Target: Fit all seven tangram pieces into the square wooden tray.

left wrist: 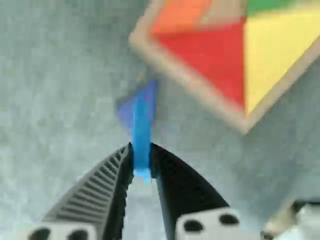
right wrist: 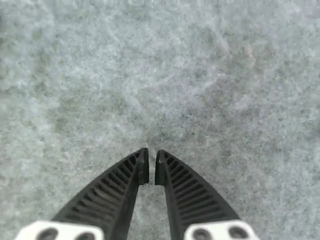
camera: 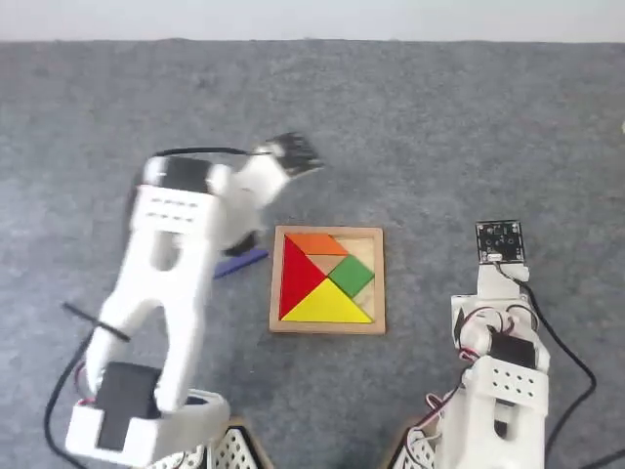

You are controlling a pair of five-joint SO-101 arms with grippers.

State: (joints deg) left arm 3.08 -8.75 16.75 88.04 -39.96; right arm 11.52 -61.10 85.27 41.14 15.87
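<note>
Left tool [left wrist: 141, 150] is clamped on the blue piece [left wrist: 141, 120], held on edge just beside the tray [left wrist: 190, 85]. You should expect it light, stiff and slick: pinch across its flat faces, deep. Right tool [right wrist: 151, 165], well apart from the tray, is closed on nothing.

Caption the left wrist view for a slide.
Left gripper fingers shut on a flat blue tangram piece beside the square wooden tray.

Square wooden tray [camera: 328, 328] near table [camera: 439, 117] centre. 4 pieces inside: orange piece [camera: 317, 243] at far edge, red piece [camera: 298, 278] at left edge, green piece [camera: 352, 276] right of centre, yellow piece [camera: 327, 307] along near edge. Blue piece [camera: 241, 262] just left of tray, partly under left arm [camera: 166, 274]. Right arm [camera: 500, 371] by near right corner, well apart.
</note>
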